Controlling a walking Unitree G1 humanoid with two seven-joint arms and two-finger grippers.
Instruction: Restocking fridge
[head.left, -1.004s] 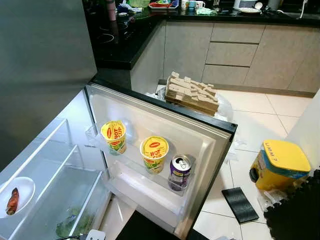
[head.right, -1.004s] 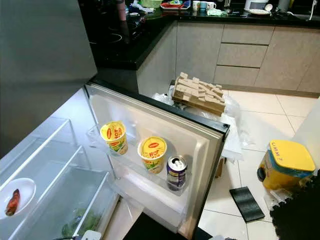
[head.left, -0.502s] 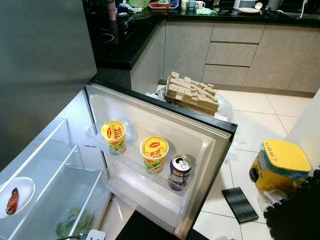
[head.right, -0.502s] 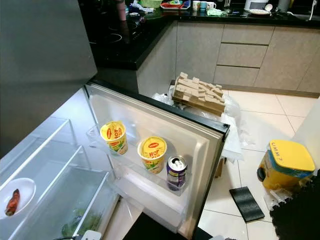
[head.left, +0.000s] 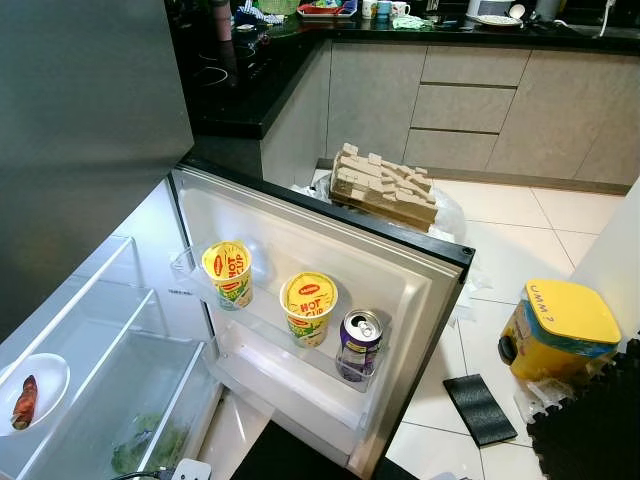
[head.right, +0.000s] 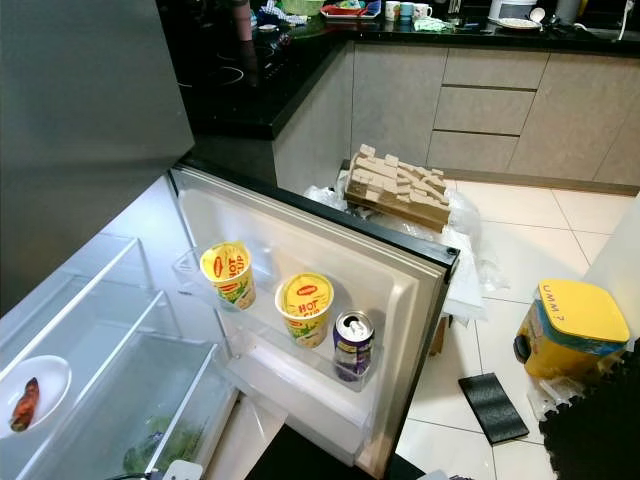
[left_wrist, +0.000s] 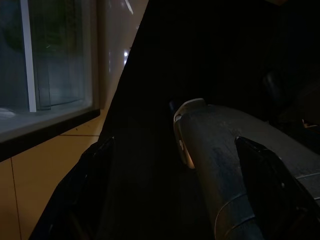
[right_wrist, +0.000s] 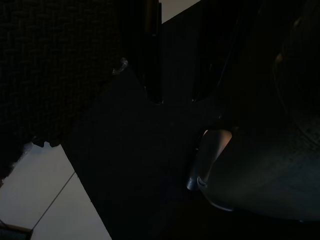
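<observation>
Kitchen floor tiles and grey cabinets lie beyond a fridge door swung wide open. On its door shelf stand two yellow noodle cups and, right of them, a purple can, all upright and spaced apart. Left, inside the fridge, a white plate carries a reddish morsel above a clear drawer holding greens. Both arms hang idle in shade; whether the left gripper or the right gripper is released or clenched, I cannot tell. Nothing seems carried, so the next item probably needs fetching; place it upright in the shelf gaps without toppling neighbours.
</observation>
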